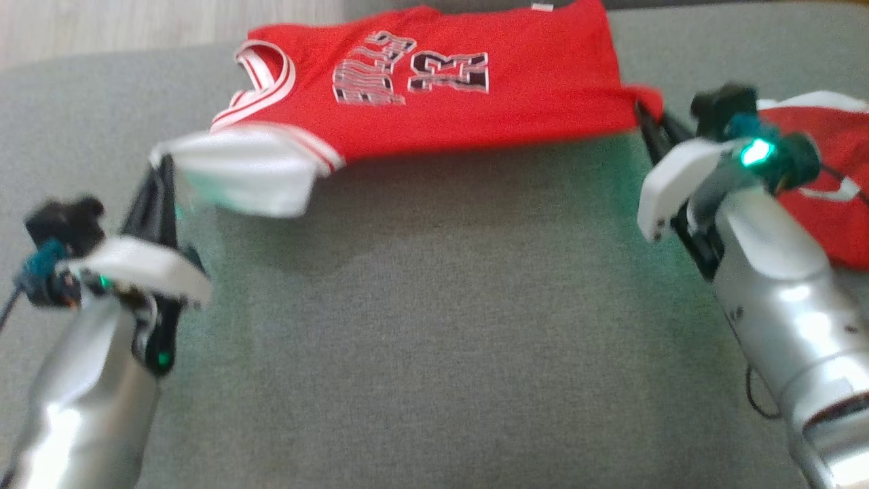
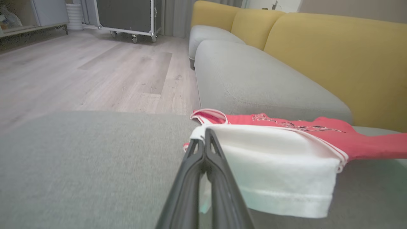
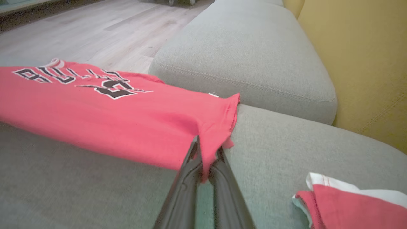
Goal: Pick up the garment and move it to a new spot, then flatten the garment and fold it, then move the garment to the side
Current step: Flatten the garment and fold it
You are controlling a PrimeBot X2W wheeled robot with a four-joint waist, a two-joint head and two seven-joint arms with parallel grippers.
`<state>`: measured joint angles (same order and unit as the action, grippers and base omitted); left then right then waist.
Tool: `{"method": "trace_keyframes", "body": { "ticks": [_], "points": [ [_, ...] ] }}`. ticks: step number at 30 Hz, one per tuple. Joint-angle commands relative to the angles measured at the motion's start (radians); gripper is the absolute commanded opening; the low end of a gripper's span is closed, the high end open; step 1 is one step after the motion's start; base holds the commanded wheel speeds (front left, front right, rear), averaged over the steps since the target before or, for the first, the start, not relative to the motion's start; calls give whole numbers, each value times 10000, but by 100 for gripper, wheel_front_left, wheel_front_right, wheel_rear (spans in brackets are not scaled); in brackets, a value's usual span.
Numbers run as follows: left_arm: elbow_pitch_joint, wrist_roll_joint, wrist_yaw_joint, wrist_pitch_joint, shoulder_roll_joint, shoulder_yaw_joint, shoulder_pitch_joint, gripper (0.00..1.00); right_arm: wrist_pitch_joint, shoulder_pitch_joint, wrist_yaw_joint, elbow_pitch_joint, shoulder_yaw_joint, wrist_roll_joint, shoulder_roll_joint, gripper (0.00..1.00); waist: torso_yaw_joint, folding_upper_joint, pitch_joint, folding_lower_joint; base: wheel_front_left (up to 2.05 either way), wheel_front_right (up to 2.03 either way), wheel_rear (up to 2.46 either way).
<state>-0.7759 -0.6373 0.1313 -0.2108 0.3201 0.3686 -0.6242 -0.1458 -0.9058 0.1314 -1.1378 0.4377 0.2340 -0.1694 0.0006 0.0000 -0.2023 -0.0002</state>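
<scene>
The garment (image 1: 441, 81) is a red jersey with white sleeves, striped trim and black lettering, stretched across the far part of the grey sofa seat (image 1: 434, 326). Its near edge is lifted off the cushion. My left gripper (image 1: 161, 163) is shut on the white sleeve (image 2: 270, 159) at the jersey's left corner. My right gripper (image 1: 645, 112) is shut on the red hem corner (image 3: 216, 133) at the right. In the left wrist view my gripper (image 2: 205, 133) pinches the sleeve edge; in the right wrist view the red cloth runs between my fingers (image 3: 190, 168).
A second red and white garment (image 1: 828, 176) lies folded on the seat behind my right forearm, also in the right wrist view (image 3: 349, 203). Yellow sofa back cushions (image 2: 337, 60) stand beyond. Wooden floor (image 2: 79, 70) and a wheeled case (image 2: 127, 16) lie past the sofa.
</scene>
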Motion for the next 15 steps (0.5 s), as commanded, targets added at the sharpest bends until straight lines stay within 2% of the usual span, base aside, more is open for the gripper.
{"method": "trace_keyframes", "body": {
  "ticks": [1,5,6,9,15],
  "points": [
    [554,-160,-22,120,659,-229,8,0,152,212,-7,369,473,339,-192,0,-8,0,325,2,0,0,0],
    [1454,-425,-12,636,996,143,848,0,520,622,-7,832,1375,1081,-686,0,7,0,644,2,0,0,0],
    [2108,-539,-10,973,1307,381,1384,0,732,885,-7,1211,1887,1580,-1071,0,16,0,854,2,0,0,0],
    [2964,-766,-9,1359,1702,444,2150,0,1004,1302,-7,1790,2586,2244,-1626,0,-21,0,1149,2,0,0,0],
    [4532,-1110,-223,2075,2254,503,3604,0,1315,2129,-7,2775,3389,3340,-2557,0,-137,0,1706,2,0,0,0]
  ]
}}
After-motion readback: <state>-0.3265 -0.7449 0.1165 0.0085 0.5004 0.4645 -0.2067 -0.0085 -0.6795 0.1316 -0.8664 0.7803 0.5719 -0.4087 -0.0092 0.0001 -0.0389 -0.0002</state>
